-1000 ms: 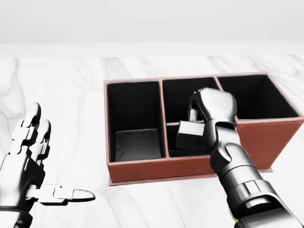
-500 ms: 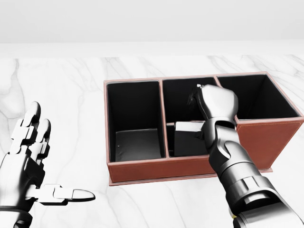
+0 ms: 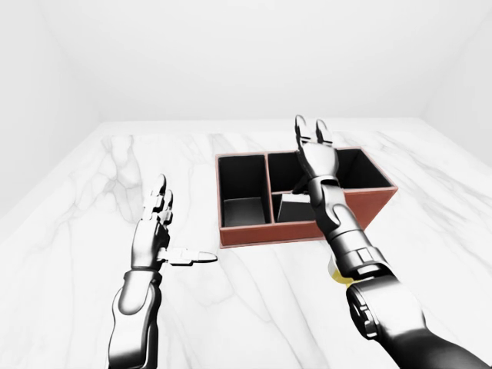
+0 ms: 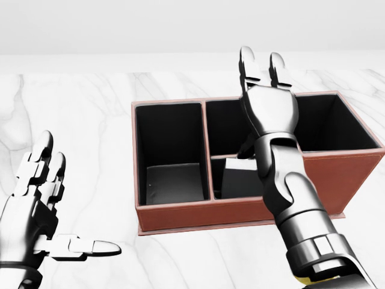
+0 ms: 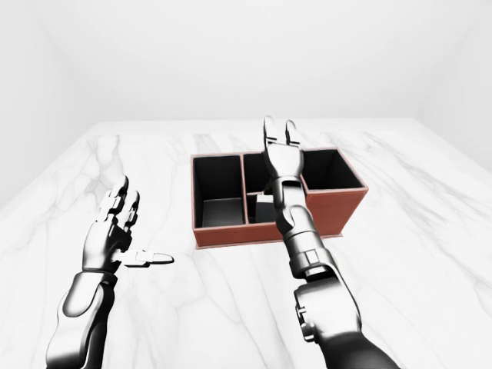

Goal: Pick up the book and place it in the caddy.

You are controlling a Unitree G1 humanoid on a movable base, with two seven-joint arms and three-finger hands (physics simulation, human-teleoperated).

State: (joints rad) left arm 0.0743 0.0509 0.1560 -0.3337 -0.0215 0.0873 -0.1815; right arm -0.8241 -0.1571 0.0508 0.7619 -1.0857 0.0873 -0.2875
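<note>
Right hand [image 4: 267, 102] is spread wide in the head view, fingers straight up, holding nothing, raised over the middle of the caddy [image 4: 180, 211]. Book [image 4: 240, 177] sits in the caddy's small middle compartment on the near-wall side, apparently leaning, though the forearm hides part of it. Left hand [image 4: 36, 211] is open too, thumb out sideways, over the marble worktop [image 4: 84, 114] toward its left edge, well apart from the caddy.

Left-eye view: same layout; caddy lies right of the worktop's centre.
</note>
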